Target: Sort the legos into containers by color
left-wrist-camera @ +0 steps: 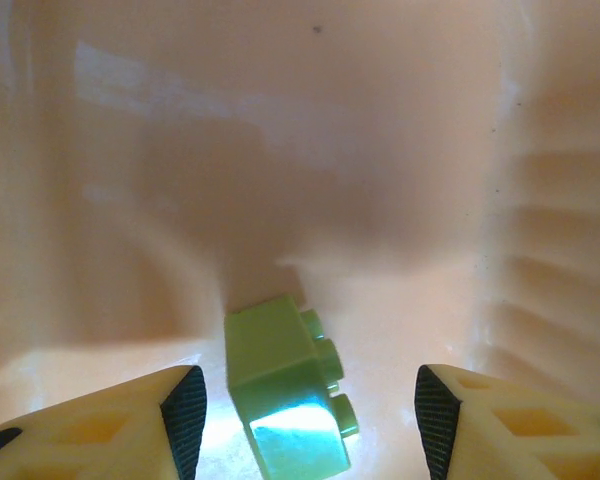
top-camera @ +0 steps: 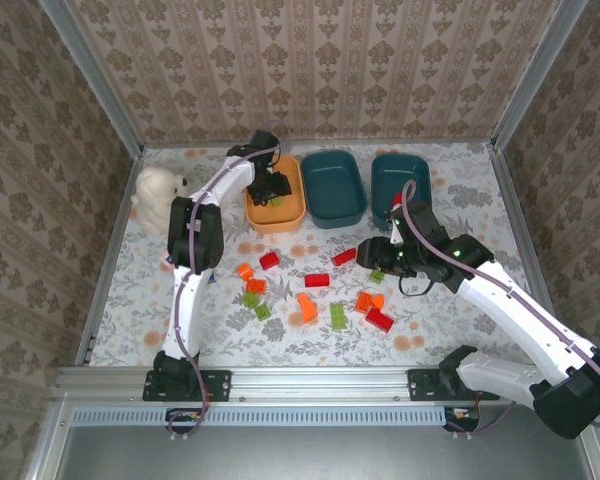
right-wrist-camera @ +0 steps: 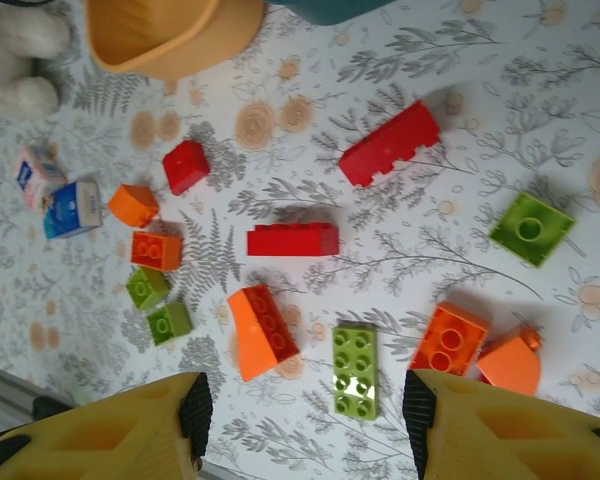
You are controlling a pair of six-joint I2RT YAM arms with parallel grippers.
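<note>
You've got nothing legible on screen right now. The blue-and-pink block (right-wrist-camera: 70, 207) carries some print, but it's too small and blurred for you to read.

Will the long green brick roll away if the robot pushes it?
Probably not: the long lime green brick lies flat, studs up, so it should slide. It looks like hard plastic, likely stiff and light. Its shiny top might be slippery.

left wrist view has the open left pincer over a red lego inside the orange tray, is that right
Not quite. The left wrist view shows the lego is lime green, not red. The rest stands: the left pincer is open over it, inside the orange tray.
</note>
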